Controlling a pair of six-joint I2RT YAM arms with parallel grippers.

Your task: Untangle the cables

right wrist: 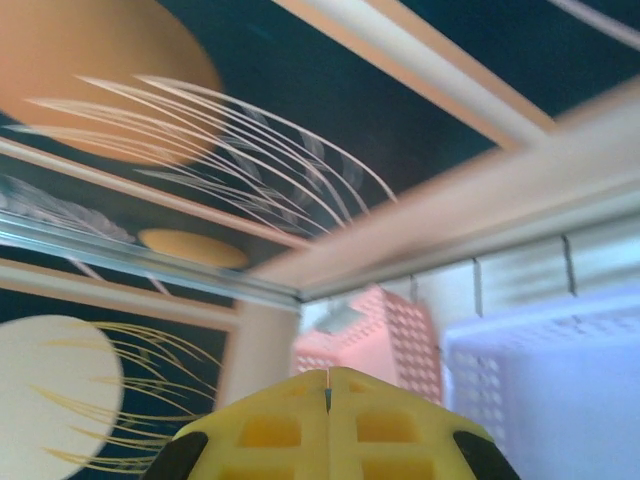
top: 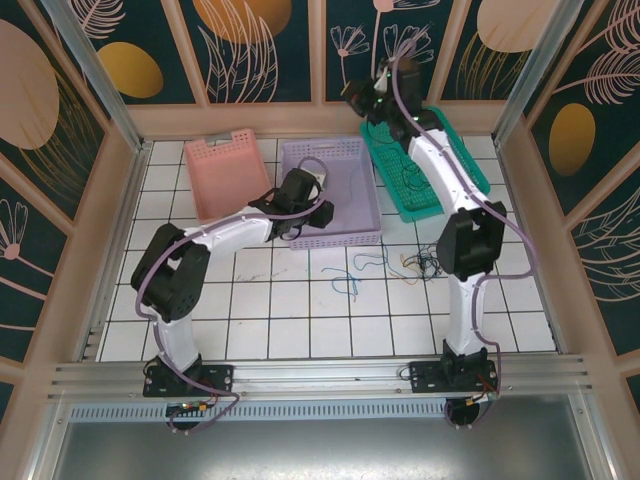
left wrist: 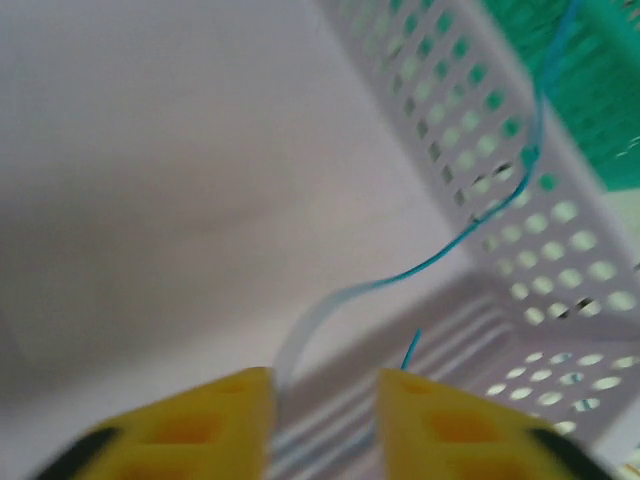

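- Left claw (left wrist: 325, 400): fingers apart at bottom centre; blue cable (left wrist: 440, 258) curls up from them inside the lilac basket (left wrist: 560, 300).
- Right claw (right wrist: 328, 392): pressed closed, a bit of blue cable held between the fingertips.
- Loose cables (top: 420, 265): on the centre-right tiles; we judge them light and floppy, best pinched at a free end.

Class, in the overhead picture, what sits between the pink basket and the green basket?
The lavender basket lies between the pink basket and the green basket, as the top external view shows.

No legible txt, labels, brands or nos. on anything in view.
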